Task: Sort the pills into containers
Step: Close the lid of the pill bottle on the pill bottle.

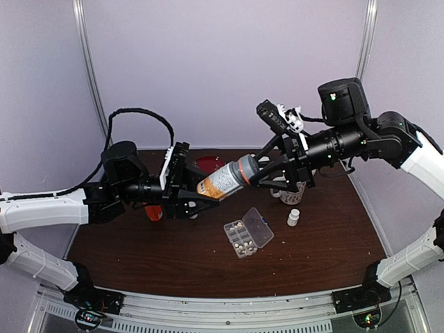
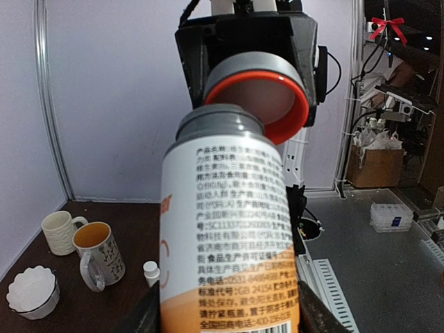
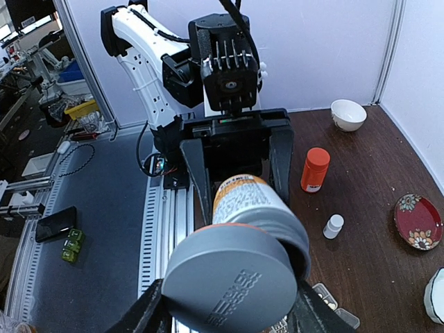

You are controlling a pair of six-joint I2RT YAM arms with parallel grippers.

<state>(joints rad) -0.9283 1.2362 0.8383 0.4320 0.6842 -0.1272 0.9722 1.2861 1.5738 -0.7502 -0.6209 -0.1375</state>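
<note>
Left gripper (image 1: 196,191) clamps tilted white-and-orange labelled plastic bottle (image 2: 229,229). Right gripper (image 1: 255,170) grips grey round cap (image 2: 260,97) with orange rim, off bottle, just beside neck.

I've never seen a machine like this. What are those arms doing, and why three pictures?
It is a robot with two arms, bolted to a table. One picture looks down from above; the other two come from a camera on each wrist. The left gripper squeezes a big labelled bottle. The right gripper holds its grey cap, off the neck. On the brown table lie a clear organizer box with whitish pills inside, a small white bottle, an orange bottle and a red plate.
</note>
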